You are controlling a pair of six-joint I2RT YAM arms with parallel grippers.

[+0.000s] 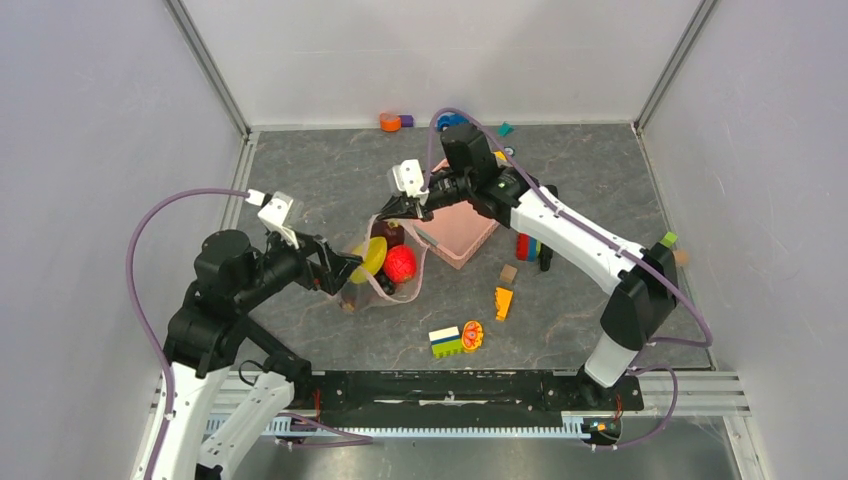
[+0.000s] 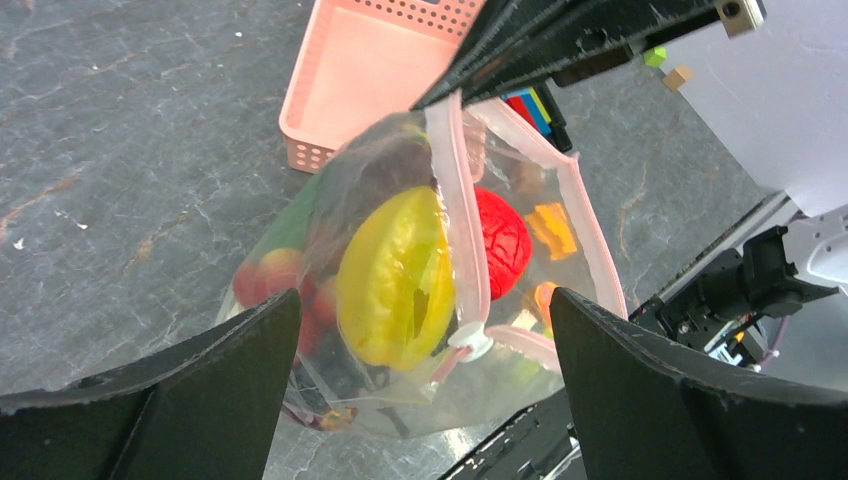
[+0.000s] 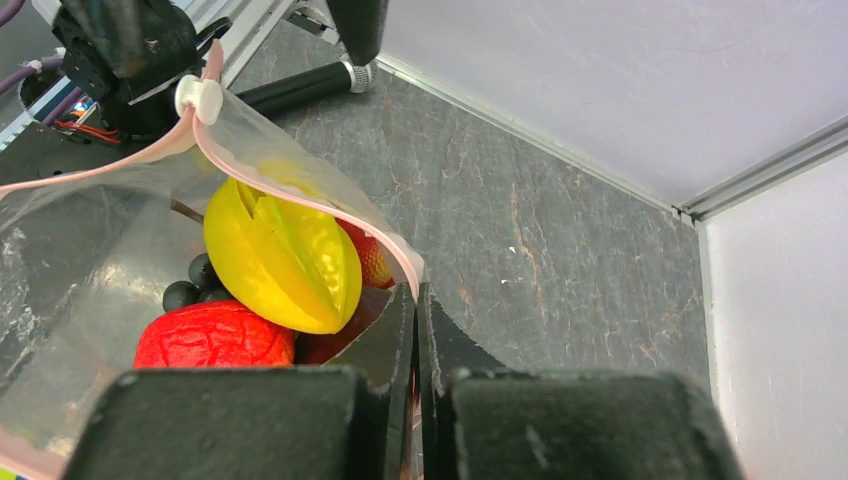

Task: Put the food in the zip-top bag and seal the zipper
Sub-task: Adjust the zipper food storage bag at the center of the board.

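Note:
The clear zip-top bag (image 1: 385, 285) lies mid-table with its mouth open. Inside are a yellow star fruit (image 2: 395, 280), a red ball-like fruit (image 2: 500, 240), dark berries (image 3: 190, 285) and a strawberry (image 3: 372, 262). My right gripper (image 1: 392, 210) is shut on the far end of the pink zipper strip (image 3: 300, 205), fingertips pinched together (image 3: 416, 295), holding it raised. The white slider (image 2: 470, 342) sits at the near end of the strip. My left gripper (image 1: 338, 275) is open, its jaws wide either side of the bag's near end (image 2: 422, 300), not touching it.
The pink lattice basket (image 1: 462, 225) stands just behind the bag. An orange wedge (image 1: 503, 302), a green-and-yellow block (image 1: 446, 342), an orange round piece (image 1: 472, 335), a tan cube (image 1: 508, 273) and coloured blocks (image 1: 527, 246) lie to the right. Small toys (image 1: 390, 122) sit by the back wall.

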